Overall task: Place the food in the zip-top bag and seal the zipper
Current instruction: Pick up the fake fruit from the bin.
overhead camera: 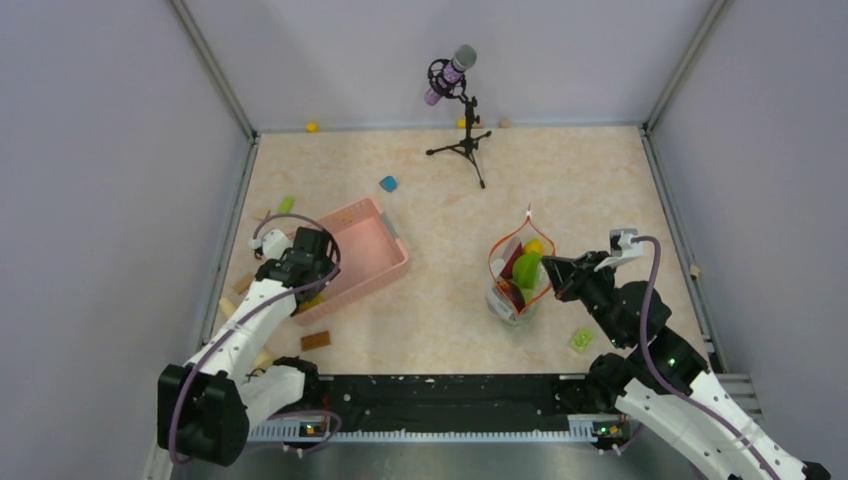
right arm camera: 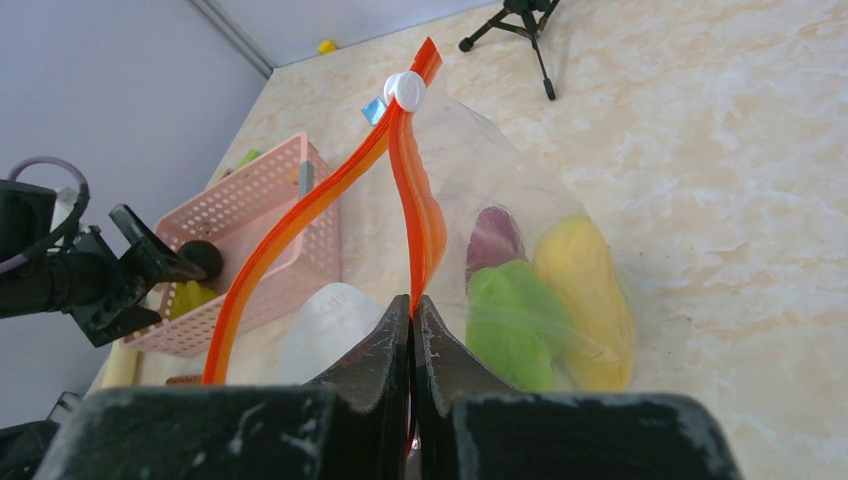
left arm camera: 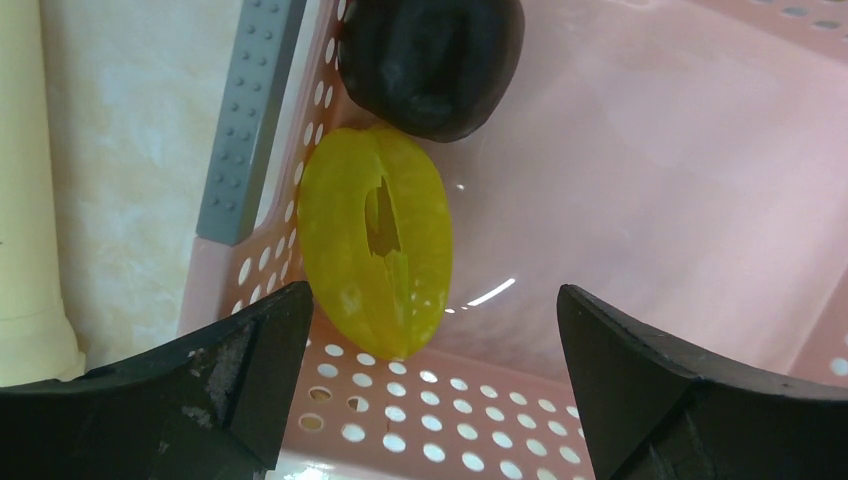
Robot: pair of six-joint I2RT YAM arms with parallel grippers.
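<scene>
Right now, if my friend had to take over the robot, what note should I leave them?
Left end effector: open, above the yellow-green piece in the pink basket.
Right end effector: shut on the zipper; the zip-top bag stands with its mouth open.
Done: maroon piece, green piece and yellow piece are in the bag.
Left: the yellow-green piece and the dark brown piece beside it need bagging, then seal the zipper.

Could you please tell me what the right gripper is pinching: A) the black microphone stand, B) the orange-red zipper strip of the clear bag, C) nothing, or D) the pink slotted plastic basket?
B: the right gripper is shut on the orange-red zipper strip at the mouth of the clear crinkly plastic bag.
</scene>
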